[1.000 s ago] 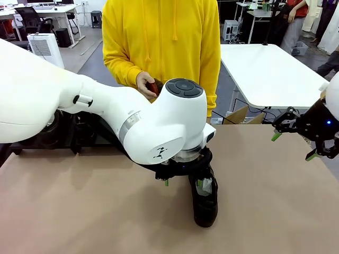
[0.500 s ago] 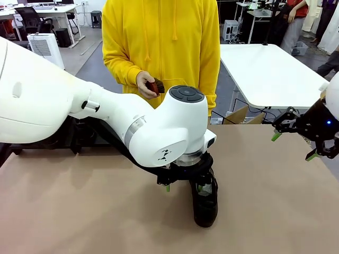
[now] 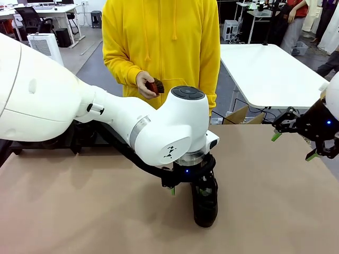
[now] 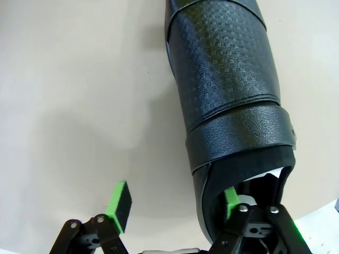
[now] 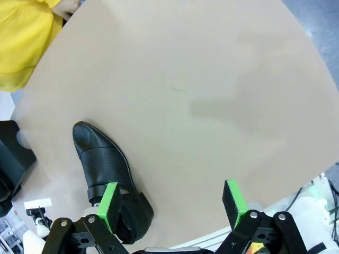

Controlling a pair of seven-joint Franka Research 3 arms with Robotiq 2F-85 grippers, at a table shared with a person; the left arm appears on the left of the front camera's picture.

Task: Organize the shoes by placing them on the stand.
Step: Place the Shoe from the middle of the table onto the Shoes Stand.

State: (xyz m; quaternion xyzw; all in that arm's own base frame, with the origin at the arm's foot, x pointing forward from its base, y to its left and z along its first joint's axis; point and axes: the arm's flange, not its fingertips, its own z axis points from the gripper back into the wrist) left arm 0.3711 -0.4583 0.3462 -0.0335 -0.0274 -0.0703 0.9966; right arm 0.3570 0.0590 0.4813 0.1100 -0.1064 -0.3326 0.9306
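Note:
One glossy black shoe [image 3: 205, 207] lies on the tan table, toe toward me. My left gripper [image 3: 188, 186] hangs low over its heel end and is open. In the left wrist view the shoe [image 4: 228, 90] has a dimpled upper. One green pad [image 4: 231, 204] is inside its opening and the other pad [image 4: 119, 205] is outside, clear of the side wall, with my left gripper [image 4: 175, 206] straddling that wall. My right gripper [image 3: 297, 136] is open and holds nothing at the table's right edge. In the right wrist view a black shoe [image 5: 106, 164] lies beyond my right gripper [image 5: 170, 203]. My left arm hides part of the stand.
A person in a yellow hoodie [image 3: 161, 42] stands at the far side, holding a small reddish-brown brush [image 3: 154, 86] in one hand. Dark shapes [image 3: 79, 140] sit at the back left behind my left arm. A cardboard box [image 3: 243, 115] sits beyond the far edge.
My left arm has sunk lower and shifted slightly right, bringing its gripper down around the shoe's heel. The shoe and my right arm have stayed put.

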